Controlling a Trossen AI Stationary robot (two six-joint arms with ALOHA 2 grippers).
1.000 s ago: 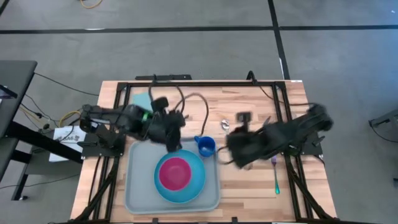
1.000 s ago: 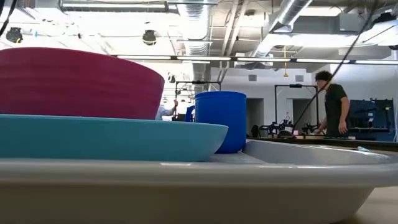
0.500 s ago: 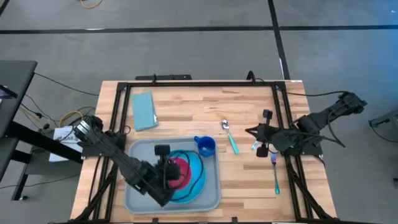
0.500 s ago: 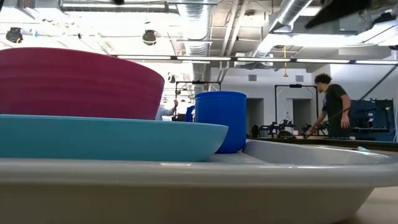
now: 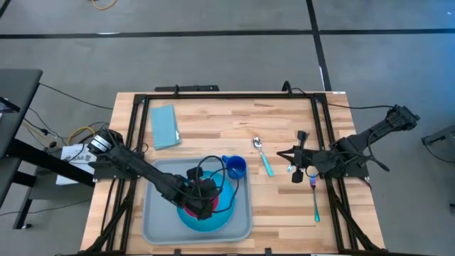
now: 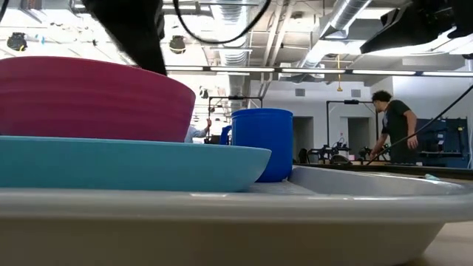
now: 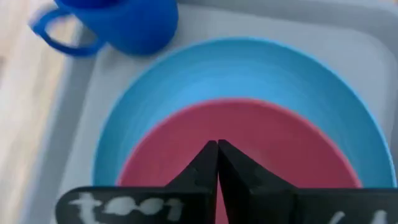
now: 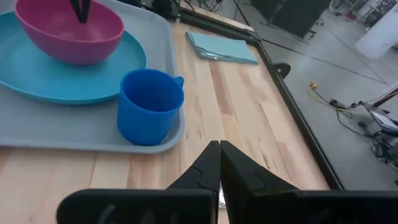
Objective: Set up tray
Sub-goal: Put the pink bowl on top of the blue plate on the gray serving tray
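Note:
The light grey-blue tray [image 5: 153, 213] lies at the table's near edge. On it sits a round blue plate [image 5: 226, 205] carrying a pink bowl [image 7: 249, 143]. A blue cup [image 5: 235, 167] stands on the tray's far right corner. My left gripper [image 7: 217, 144] is shut. It hangs over the bowl's middle, fingers [image 8: 79, 10] pointing down into it. In the low view the bowl's rim [image 6: 81, 96] hides their tips. My right gripper [image 8: 219, 144] is shut over bare wood right of the tray [image 5: 281, 153]. My left gripper points its shut fingers down into the pink bowl from above. I cannot tell whether the tips touch the bowl's inside.
A folded teal napkin [image 5: 164, 126] lies at the far left. A spoon with a teal handle [image 5: 261, 155] lies right of the cup. A purple and green utensil [image 5: 315, 199] lies near the right edge. A person [image 6: 395, 125] stands in the room behind.
My left gripper swung from the tray's far side toward the near edge and now hangs over the bowl. My right gripper pulled back from beside the cup toward the table's right edge. Tray, plate, bowl and cup stayed in place.

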